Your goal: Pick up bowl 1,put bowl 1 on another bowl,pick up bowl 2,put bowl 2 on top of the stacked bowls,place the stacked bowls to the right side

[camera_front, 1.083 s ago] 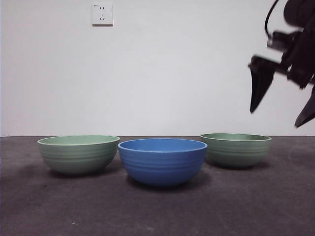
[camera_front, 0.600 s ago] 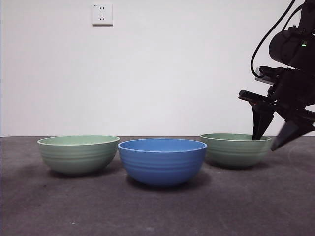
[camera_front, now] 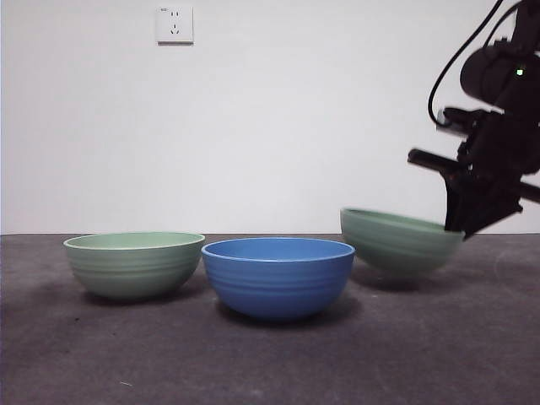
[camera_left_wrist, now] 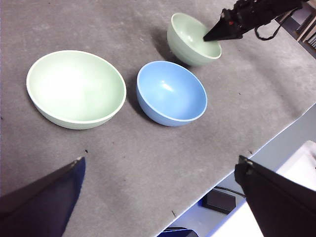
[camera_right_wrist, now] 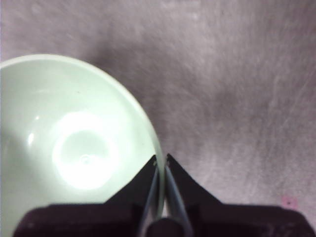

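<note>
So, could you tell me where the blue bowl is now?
Front view: the blue bowl sits mid-table, between the resting green bowl and the one the right gripper tilts.

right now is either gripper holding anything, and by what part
The right gripper is shut on a pale green bowl, pinching its rim and tilting it off the table. The left gripper is open, holding nothing.

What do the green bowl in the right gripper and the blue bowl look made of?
Green bowl: likely glazed ceramic or hard plastic; a glossy highlight shows inside it. Blue bowl: same ribbed form, smooth satin sheen, pale rim; material equally open. Right gripper pinches the green rim.
</note>
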`<state>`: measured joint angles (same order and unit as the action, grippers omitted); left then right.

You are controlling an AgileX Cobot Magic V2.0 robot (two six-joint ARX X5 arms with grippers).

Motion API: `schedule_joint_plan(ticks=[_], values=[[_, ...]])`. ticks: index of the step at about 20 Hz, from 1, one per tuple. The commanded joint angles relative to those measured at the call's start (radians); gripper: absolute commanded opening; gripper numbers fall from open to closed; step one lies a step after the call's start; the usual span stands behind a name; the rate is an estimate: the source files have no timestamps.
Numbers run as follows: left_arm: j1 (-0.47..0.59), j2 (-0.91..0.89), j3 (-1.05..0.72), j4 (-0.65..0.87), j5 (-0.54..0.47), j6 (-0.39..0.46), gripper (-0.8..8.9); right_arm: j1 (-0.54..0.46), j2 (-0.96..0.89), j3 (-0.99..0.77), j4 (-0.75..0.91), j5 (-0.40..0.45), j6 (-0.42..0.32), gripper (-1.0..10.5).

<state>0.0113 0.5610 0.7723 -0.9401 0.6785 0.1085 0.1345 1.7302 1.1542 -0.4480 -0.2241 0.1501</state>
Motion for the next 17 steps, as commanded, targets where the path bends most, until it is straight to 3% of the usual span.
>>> schedule_joint_plan(ticks=[1, 7, 11, 17], values=[[0.001, 0.0, 0.002, 0.002, 0.0, 0.0, 5.32, 0.034, -0.085, 0.012, 0.002, -0.006, 0.009, -0.1], [0.0, 0.0, 0.002, 0.002, -0.024, 0.0, 5.32, 0.225, -0.199, 0.012, -0.051, -0.003, -0.004, -0.1], [0.0, 0.0, 0.002, 0.0, -0.024, 0.0, 5.32, 0.362, -0.163, 0.012, -0.055, 0.092, -0.008, -0.1], [0.0, 0.0, 0.002, -0.006, -0.024, 0.0, 5.32, 0.426, -0.065, 0.012, -0.065, 0.153, -0.01, -0.1]])
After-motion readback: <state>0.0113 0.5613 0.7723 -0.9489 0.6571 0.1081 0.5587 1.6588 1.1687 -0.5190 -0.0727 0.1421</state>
